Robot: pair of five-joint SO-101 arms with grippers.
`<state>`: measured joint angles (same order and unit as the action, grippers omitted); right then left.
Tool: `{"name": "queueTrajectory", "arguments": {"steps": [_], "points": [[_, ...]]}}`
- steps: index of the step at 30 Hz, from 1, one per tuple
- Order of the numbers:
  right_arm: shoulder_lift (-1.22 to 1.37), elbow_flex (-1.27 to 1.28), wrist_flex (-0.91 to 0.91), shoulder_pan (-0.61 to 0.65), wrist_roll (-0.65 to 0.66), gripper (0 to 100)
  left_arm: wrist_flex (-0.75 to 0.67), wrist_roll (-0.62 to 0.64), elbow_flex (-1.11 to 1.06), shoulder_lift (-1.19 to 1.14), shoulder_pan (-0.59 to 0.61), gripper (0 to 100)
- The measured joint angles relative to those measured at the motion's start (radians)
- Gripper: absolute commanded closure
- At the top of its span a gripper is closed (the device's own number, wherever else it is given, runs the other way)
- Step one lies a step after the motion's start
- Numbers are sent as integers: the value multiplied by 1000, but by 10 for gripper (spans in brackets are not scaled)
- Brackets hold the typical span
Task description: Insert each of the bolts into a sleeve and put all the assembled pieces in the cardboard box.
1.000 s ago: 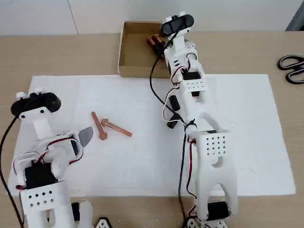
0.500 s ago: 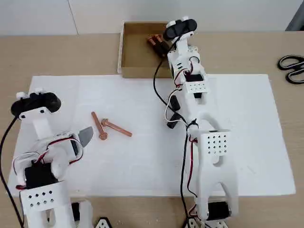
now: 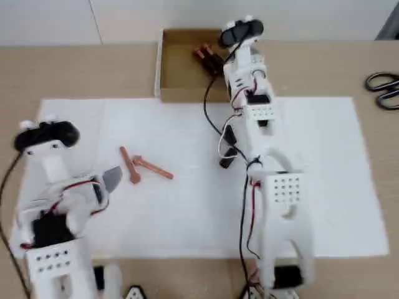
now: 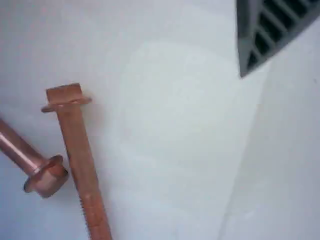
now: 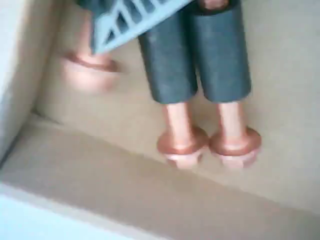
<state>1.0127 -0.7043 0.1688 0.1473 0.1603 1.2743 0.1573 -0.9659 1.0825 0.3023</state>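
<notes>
Seen from above, the cardboard box (image 3: pixel 184 93) sits at the far edge of the white sheet (image 3: pixel 312 187) on the wooden table (image 3: pixel 75 68). The right arm is stretched out toward it, and the right gripper (image 3: pixel 219 57) hangs over the box's right part, close above the assembled pieces (image 3: pixel 206 53) lying inside. I cannot tell whether it is clenched or released. On the left half of the sheet lie two bare bolts, the left bolt (image 3: pixel 128 164) and the right bolt (image 3: pixel 154 169), with their heads close together. The left gripper (image 3: pixel 112 178) sits low on the near-left side of them, apart from both, and I cannot tell if it is clenched or released either. Scissors (image 3: pixel 381 87) lie far right on the table.

The left wrist camera looks down on both bare bolts lying flat on the sheet, the flanged head of one just beside the shaft of the other.

The right wrist camera looks into the box. Two dark sleeves (image 5: pixel 167 60) lie side by side, touching, and a copper bolt head pokes out of each toward the box wall. A third copper head (image 5: pixel 90 67) lies beside them, its shaft covered by the gripper
</notes>
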Motion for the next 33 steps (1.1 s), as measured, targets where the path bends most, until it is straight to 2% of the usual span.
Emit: {"name": "queueTrajectory", "arguments": {"steps": [7,10,16,25,33], "points": [[0,-44,6,2,3,839,0,0,0,0,0,683],[0,-120,86,-2,3,839,0,0,0,0,0,683],[0,-382,307,-12,3,840,0,0,0,0,0,683],[-2,-893,752,-14,3,840,0,0,0,0,0,683],[-91,-934,1069,-49,3,840,0,0,0,0,0,683]]}}
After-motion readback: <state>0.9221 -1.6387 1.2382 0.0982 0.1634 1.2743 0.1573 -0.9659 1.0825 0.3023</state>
